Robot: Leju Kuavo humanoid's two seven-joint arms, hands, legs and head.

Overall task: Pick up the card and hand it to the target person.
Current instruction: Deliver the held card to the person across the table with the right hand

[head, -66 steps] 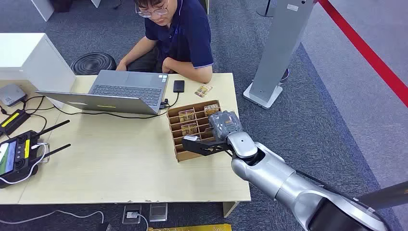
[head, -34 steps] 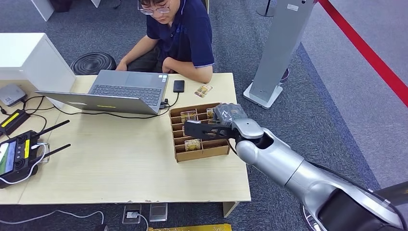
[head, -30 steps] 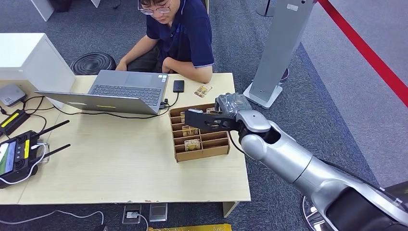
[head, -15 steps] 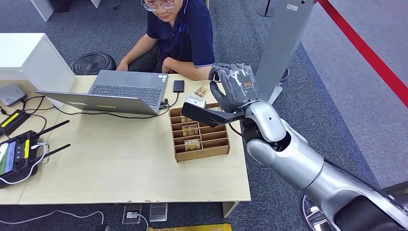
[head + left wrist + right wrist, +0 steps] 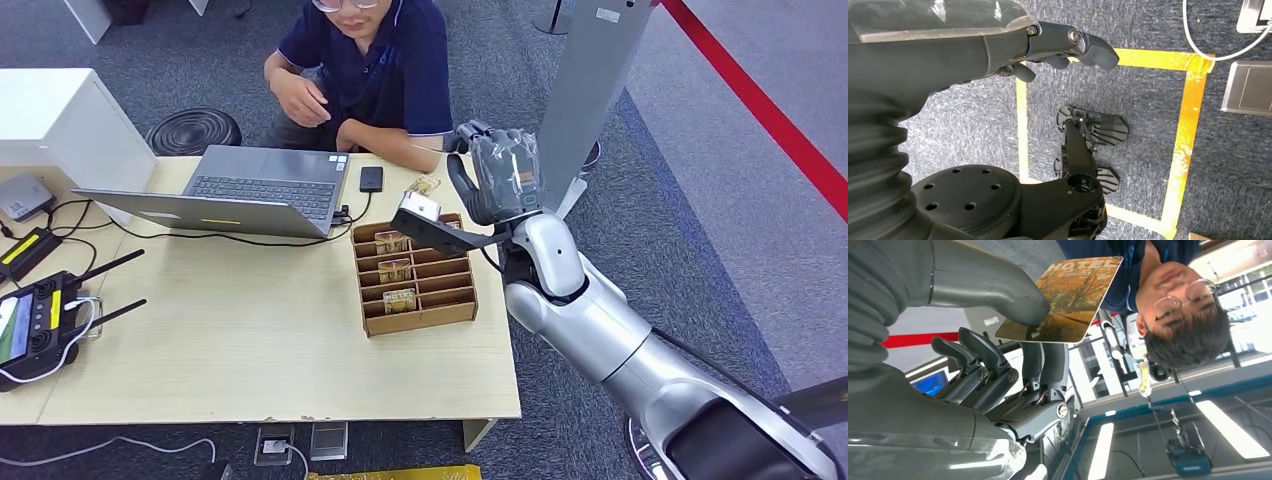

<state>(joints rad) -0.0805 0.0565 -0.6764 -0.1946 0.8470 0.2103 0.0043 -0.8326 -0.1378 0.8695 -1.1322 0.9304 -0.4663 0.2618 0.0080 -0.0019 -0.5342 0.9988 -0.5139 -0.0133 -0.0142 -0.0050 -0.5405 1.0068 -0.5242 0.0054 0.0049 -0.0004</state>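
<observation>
My right hand [image 5: 500, 175] is raised above the far right corner of the table [image 5: 250, 340], in front of the seated person [image 5: 375, 60]. In the right wrist view this right hand [image 5: 998, 355] pinches a card [image 5: 1068, 297] with an autumn picture and the word HOTEL between thumb and fingers, and the card is held up toward the person's face. The person's hand [image 5: 298, 100] is lifted off the laptop [image 5: 255, 185]. My left hand [image 5: 998, 45] hangs over the floor with its fingers [image 5: 1088, 45] loosely extended and nothing in them.
A wooden card rack [image 5: 455, 300] with more cards stands on the table below my right arm. A loose card [image 5: 424, 186] and a small black box cabled to the laptop lie near the person. A controller [image 5: 30, 320] and cables sit at the left. A grey stand [image 5: 585, 90] rises beside my hand.
My right hand has lifted from the card rack and swung up toward the person with the card. The person has raised a hand off the laptop.
</observation>
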